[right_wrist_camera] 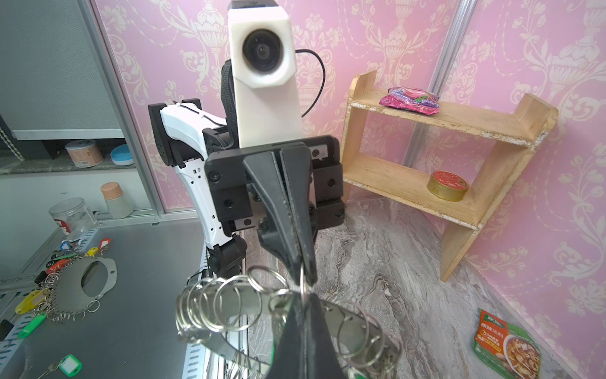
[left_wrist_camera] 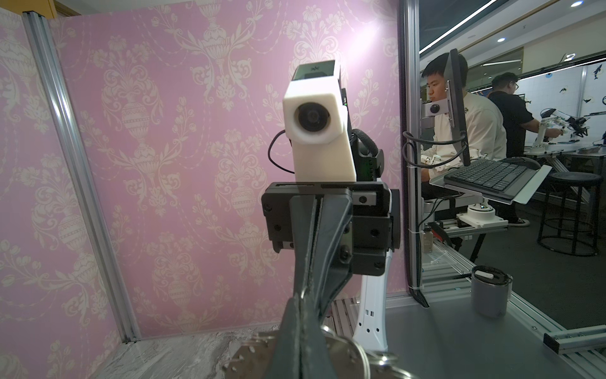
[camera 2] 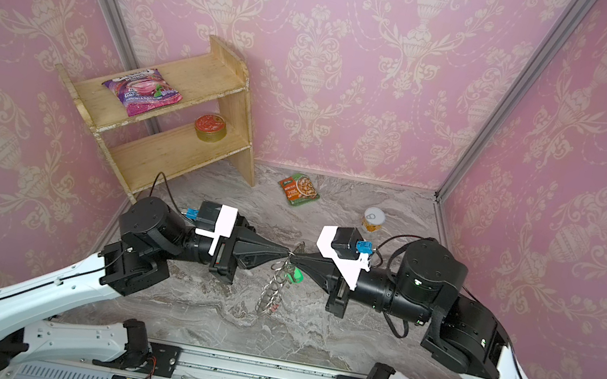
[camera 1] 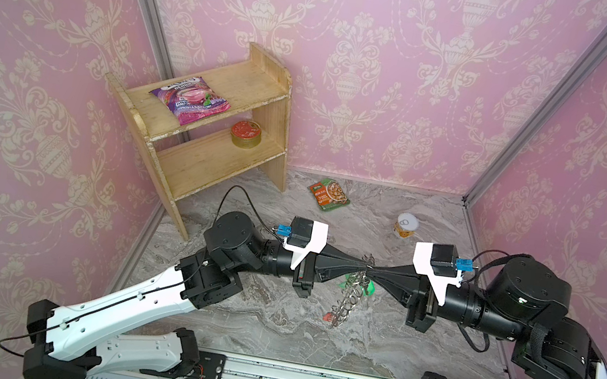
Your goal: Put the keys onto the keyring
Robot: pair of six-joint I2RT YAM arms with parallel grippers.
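The keyring [camera 1: 352,297] [camera 2: 274,293], a grey metal plate rimmed with silver wire loops [right_wrist_camera: 229,303], hangs edge-on above the marble table [camera 1: 270,319]. My left gripper [camera 1: 363,270] [camera 2: 288,256] [left_wrist_camera: 300,303] and right gripper [camera 1: 371,272] [camera 2: 296,259] [right_wrist_camera: 306,300] meet tip to tip at its top. Both are shut, each pinching the ring's edge and a thin wire loop. A green key [camera 1: 371,287] [camera 2: 296,275] hangs just under the right fingers. A red key [camera 1: 327,316] dangles at the ring's low end. The plate [left_wrist_camera: 249,357] shows either side of my left fingers.
A wooden shelf [camera 1: 219,133] stands at the back left with a purple packet [camera 1: 191,99] and a red-lidded tin [camera 1: 246,134]. A green-orange food packet [camera 1: 328,195] and a small can [camera 1: 406,225] lie behind the grippers. Outside the cell, another ring plate [right_wrist_camera: 85,282] with coloured tags lies on a steel bench.
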